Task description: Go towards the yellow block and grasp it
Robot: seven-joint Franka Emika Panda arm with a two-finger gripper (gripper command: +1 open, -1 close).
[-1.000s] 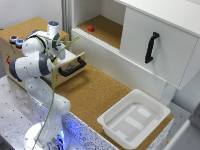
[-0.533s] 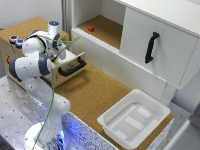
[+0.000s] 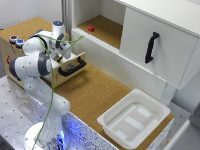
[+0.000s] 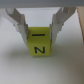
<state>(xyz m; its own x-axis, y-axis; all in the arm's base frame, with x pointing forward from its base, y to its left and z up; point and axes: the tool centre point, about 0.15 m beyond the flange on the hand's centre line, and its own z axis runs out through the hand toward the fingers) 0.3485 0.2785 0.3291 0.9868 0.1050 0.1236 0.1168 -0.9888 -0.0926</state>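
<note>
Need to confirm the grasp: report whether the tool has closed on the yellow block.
Yes: the yellow block sits between the tool's fingers, closed on it.

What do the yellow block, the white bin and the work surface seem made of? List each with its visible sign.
Yellow block: likely painted wood or plastic; matte faces, black markings.
White bin: plastic; smooth, moulded, slight sheen.
Work surface: cork-like; brown, speckled grain.

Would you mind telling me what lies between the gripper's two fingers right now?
The wrist view shows the yellow block sitting between the fingers of the gripper; nothing else lies there.
</note>
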